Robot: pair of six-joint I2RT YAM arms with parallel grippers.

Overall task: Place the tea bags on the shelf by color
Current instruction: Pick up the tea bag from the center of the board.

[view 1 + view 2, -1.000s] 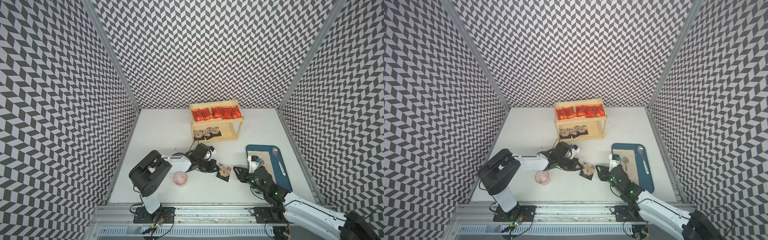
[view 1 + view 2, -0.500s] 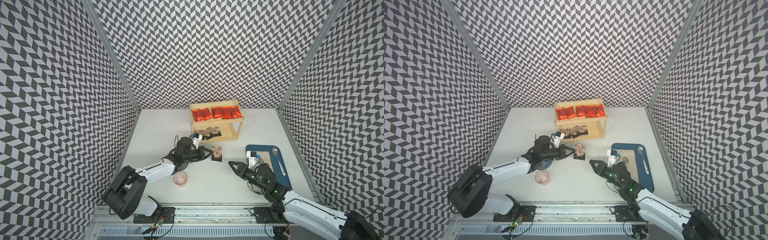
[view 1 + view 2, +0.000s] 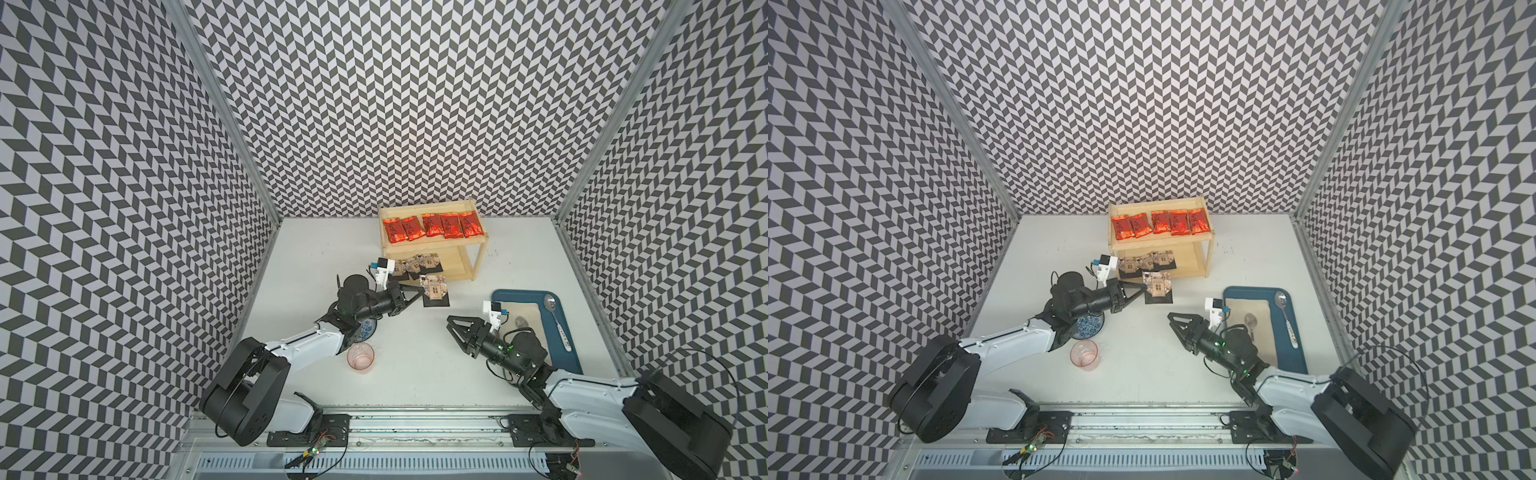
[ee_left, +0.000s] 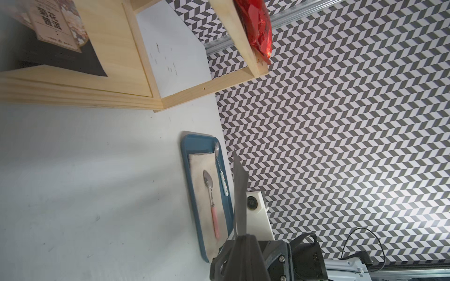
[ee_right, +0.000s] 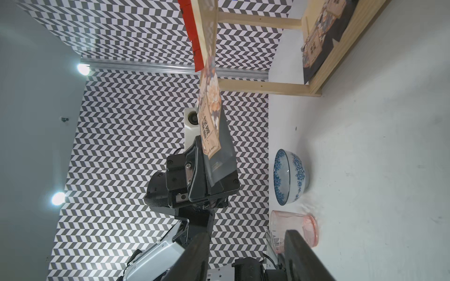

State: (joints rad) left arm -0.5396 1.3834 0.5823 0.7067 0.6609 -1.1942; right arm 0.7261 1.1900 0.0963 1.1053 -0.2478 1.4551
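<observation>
One packet (image 3: pixel 434 287) in left pincer (image 3: pixel 420 292) | bowl (image 3: pixel 1090 326), cup (image 3: pixel 1084 353) nearby | spoons (image 3: pixel 1286 318) on tray (image 3: pixel 1246 289)

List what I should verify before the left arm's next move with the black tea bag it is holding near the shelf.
1. Grip: left gripper is shut on the held black packet, pinching one edge. ok.
2. Colour sorting: the top tier holds only the five red packets. ok.
3. Room on the lower tier: three black packets sit at one end, with bare board beside them. ok.
4. Right gripper is open, empty and apart from the shelf. ok.
5. Packet height against the lower tier's rim and the board above: cannot tell.
</observation>
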